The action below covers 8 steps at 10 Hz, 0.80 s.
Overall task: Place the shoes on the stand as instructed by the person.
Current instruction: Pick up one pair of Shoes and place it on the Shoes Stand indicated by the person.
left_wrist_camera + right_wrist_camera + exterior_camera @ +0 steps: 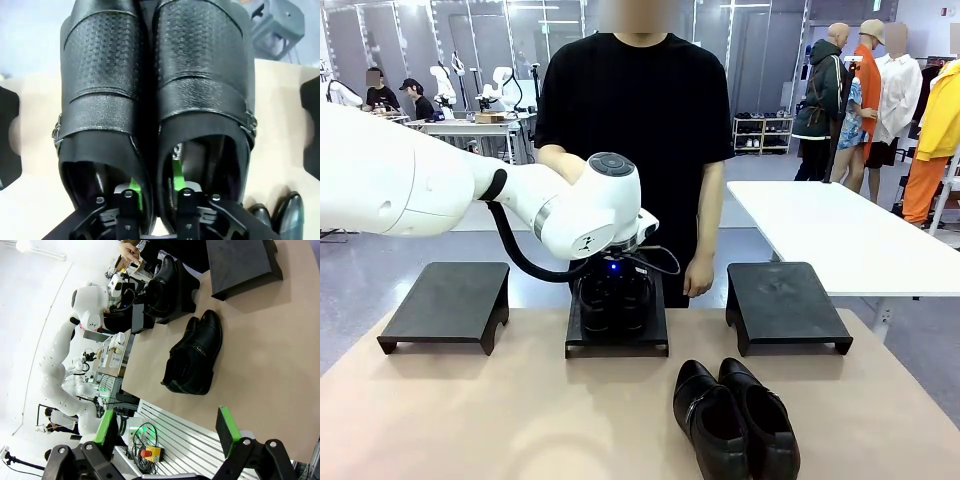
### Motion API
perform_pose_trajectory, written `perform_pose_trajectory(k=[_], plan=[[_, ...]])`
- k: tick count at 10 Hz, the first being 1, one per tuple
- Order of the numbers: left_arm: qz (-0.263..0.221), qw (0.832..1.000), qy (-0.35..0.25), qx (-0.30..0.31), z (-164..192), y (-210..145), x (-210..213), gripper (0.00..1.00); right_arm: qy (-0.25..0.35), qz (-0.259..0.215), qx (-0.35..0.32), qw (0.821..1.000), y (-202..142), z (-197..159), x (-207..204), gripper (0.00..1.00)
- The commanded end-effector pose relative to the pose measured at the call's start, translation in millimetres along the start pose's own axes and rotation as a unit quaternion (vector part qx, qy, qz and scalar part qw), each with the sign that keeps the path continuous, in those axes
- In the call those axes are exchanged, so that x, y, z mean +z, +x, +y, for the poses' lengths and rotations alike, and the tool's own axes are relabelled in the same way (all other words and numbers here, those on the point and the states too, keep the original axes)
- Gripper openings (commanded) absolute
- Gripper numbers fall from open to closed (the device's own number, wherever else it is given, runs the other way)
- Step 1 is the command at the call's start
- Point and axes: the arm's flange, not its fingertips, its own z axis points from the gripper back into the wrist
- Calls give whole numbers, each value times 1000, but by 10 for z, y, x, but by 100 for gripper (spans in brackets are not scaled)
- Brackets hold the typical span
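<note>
Loose shoes [735, 418] lie on the tabletop [470, 420], right of the left claw [156, 182], which pinches the other pair [200, 65] by its inner walls on the middle stand [617, 345]. Right claw [166, 426] gapes wide, empty.

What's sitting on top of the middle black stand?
A pair of black shoes; the left gripper has a jaw inside each. The stand is directly beneath them.

Front faces person [620, 110], wrists share shoes [155, 100]

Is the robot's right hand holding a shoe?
No, the right gripper is wide open with nothing between its fingers, and the nearby pair of shoes lies on the table.
</note>
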Motion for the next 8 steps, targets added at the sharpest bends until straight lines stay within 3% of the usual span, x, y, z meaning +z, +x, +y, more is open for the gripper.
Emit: perform_pose_trajectory(k=[1, 2, 3, 5, 6, 8], plan=[[9, 1000, -7, 0, -15, 73, 121, 72, 6, -5, 11, 1000, 0, 5, 7, 100], [11, 1000, -10, 1, -14, 66, 157, 91, 6, -5, 11, 1000, 0, 5, 7, 100], [14, 1000, -13, 3, -7, 59, 208, 100, 6, -5, 11, 1000, 0, 5, 7, 100], [32, 999, -18, -3, 26, 57, 363, 100, 6, -5, 11, 1000, 0, 5, 7, 100], [33, 999, -19, -7, 31, 56, 428, 91, 6, -5, 11, 1000, 0, 5, 7, 100], [33, 999, -14, -4, 53, 52, 521, 100, 6, -5, 11, 1000, 0, 5, 7, 100]])
